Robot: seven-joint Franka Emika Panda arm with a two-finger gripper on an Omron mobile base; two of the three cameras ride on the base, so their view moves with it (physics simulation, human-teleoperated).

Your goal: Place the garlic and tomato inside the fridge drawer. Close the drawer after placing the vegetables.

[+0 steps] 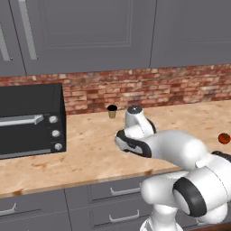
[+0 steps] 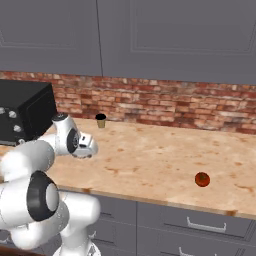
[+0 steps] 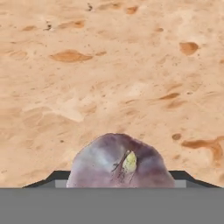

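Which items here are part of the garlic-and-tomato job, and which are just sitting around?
Part of the job:
- garlic, right at the gripper
- tomato, alone on the counter

Just lying about:
- small cup by the brick wall
- black oven on the counter

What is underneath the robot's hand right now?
A pale lilac garlic bulb sits on the speckled counter, right between the gripper tips, seen from the hand camera. The hand hides the garlic from both base cameras, and whether the tips already touch it cannot be told.
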